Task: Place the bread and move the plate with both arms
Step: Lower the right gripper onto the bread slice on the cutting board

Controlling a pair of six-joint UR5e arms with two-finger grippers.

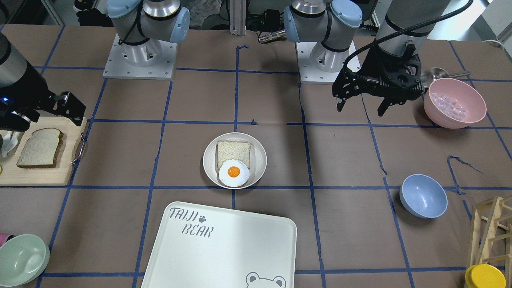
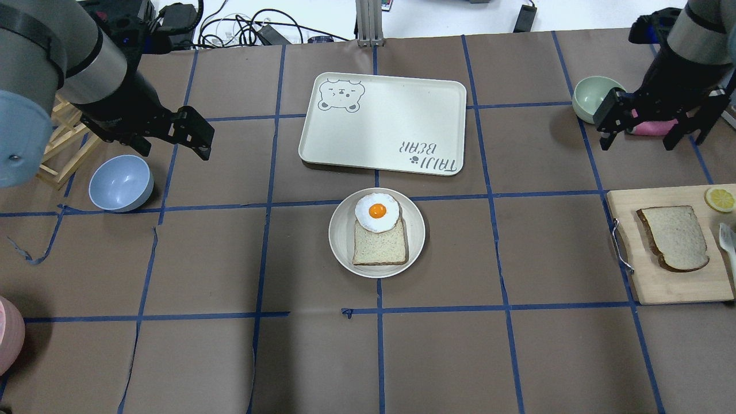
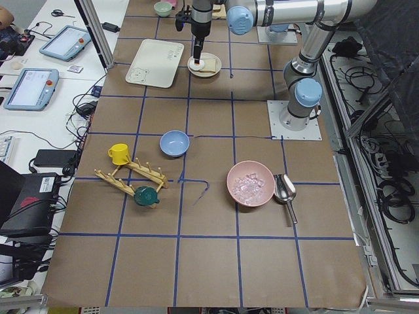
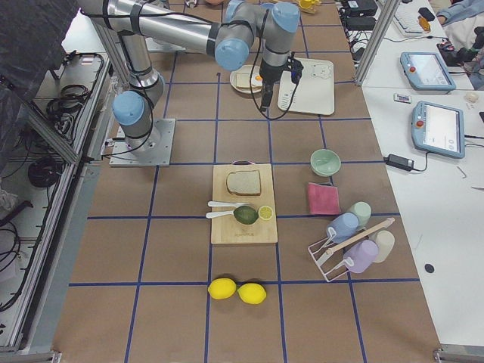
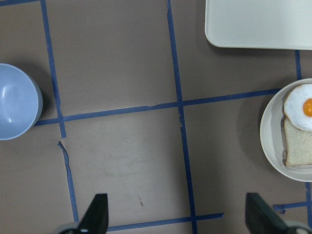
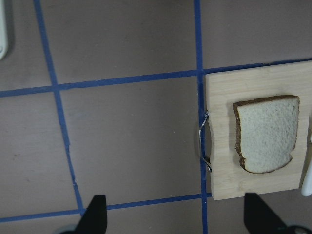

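Both arms' jaws stand apart and empty above the brown-papered table [image 2: 230, 259], gridded with blue tape. The left gripper [image 2: 172, 135] hangs near a blue bowl [image 2: 121, 183]; the right gripper [image 2: 650, 123] hangs beyond the wooden board [image 2: 667, 282] bearing the dark-crusted bread [image 2: 674, 237]. Centrally, the round cream plate [image 2: 340, 238] holds a squarer slice [image 2: 379, 247] and a fried egg [image 2: 376, 211].

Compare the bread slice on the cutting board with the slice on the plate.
The bread on the wooden cutting board has a dark brown crust and a rounded top; the plate slice is squarer with a pale crust.
The bread lies bare; the plate slice has a fried egg overlapping one edge.
Both lie flat, pale and speckled, and neither gripper touches them.
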